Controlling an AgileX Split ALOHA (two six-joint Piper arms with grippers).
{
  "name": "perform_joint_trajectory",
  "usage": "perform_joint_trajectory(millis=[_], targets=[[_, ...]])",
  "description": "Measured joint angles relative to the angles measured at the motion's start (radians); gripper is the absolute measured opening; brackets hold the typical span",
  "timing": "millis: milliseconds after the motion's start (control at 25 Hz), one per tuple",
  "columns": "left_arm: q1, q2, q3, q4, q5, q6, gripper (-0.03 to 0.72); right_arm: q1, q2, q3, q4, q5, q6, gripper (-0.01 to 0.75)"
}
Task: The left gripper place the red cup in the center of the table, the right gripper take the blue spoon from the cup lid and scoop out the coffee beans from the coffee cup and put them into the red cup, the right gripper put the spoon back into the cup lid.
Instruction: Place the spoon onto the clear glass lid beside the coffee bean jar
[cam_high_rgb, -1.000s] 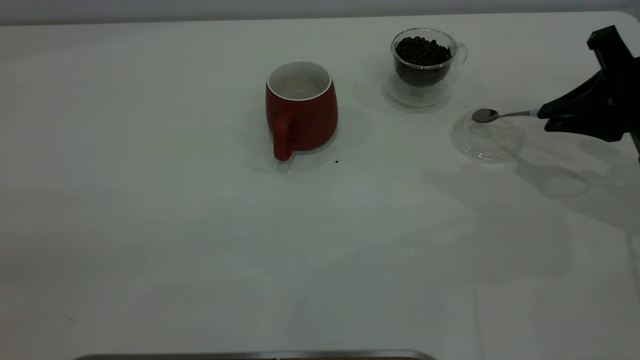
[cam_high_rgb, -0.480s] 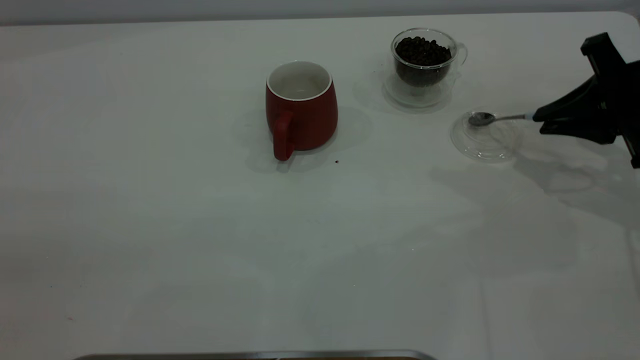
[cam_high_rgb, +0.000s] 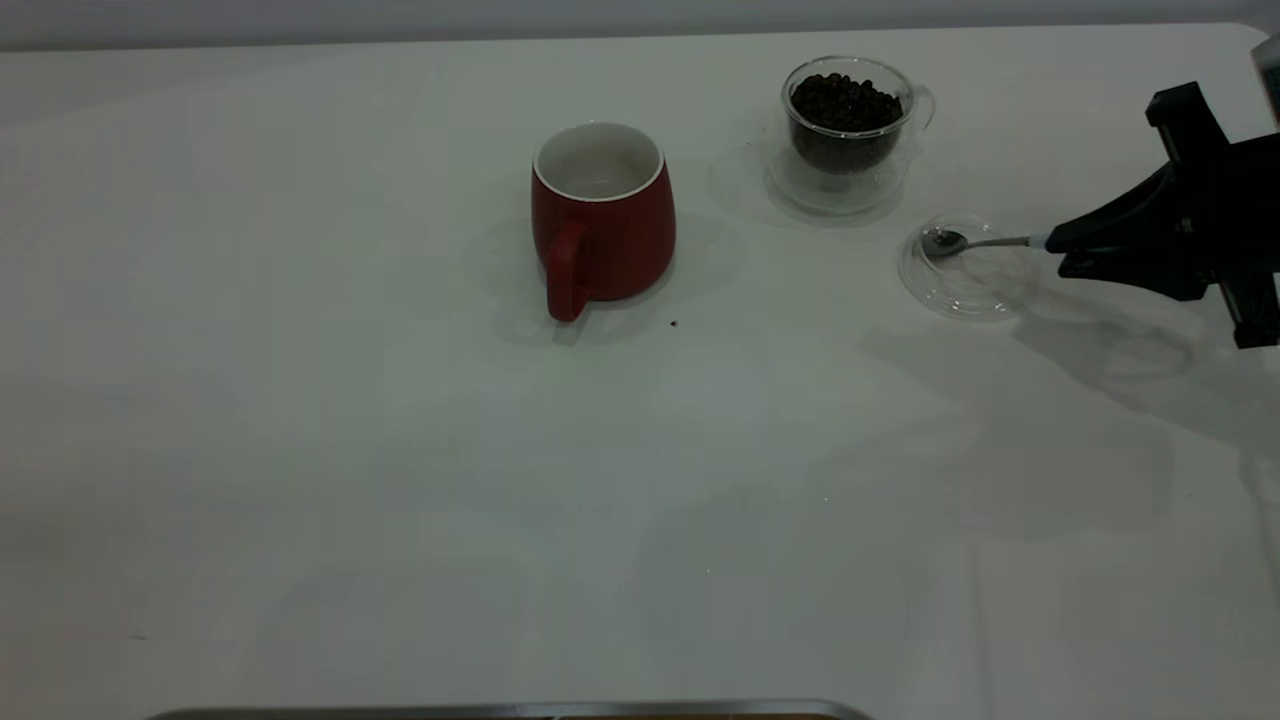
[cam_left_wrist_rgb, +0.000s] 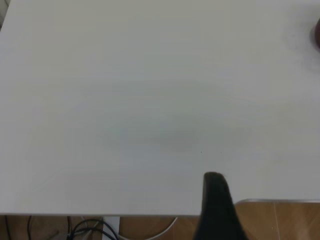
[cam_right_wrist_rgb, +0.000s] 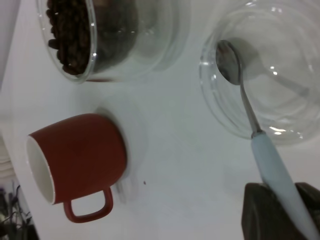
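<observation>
White and plain, the worktop (cam_high_rgb: 400, 450) fills almost all of the exterior view, with the things of the task set toward its far right part.

At the right edge the right hand (cam_high_rgb: 1050, 243) pinches the blue spoon (cam_high_rgb: 985, 243) by the end of its pale blue handle. The steel bowl of the spoon lies inside the cup lid (cam_high_rgb: 965, 280), close to the rim on the side toward the coffee cup (cam_high_rgb: 850, 140). Whether the bowl already touches the glass I cannot tell for sure. The coffee cup stands just beside the lid, further back, and is full of coffee beans (cam_high_rgb: 845, 100). The red cup (cam_high_rgb: 602, 225) stands upright near the middle, well apart from the lid, and its white inside looks empty from here.

The spoon is, I judge, light, stiff and thin, with a smooth handle that can turn between the fingers, so a hold well up the handle is the sensible one. The glass lid is fragile and can slide easily.

The right wrist view shows the spoon's bowl (cam_right_wrist_rgb: 229, 62) empty inside the lid's rim (cam_right_wrist_rgb: 212, 102). The left wrist view shows mostly bare worktop and one dark finger of the left hand (cam_left_wrist_rgb: 217, 207); I cannot tell how that hand stands.
</observation>
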Motion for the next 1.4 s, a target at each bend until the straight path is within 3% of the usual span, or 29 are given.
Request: perform_joint_trajectory(millis=[480,1400], targets=[[0.000,0.000,0.000,0.000,0.000,0.002,0.577,0.000,0.040,-0.014,0.000,0.038,-0.033,0.113],[0.000,0.000,0.000,0.000,0.000,0.002,0.577,0.000,0.040,-0.016,0.001,-0.032,-0.029,0.138]])
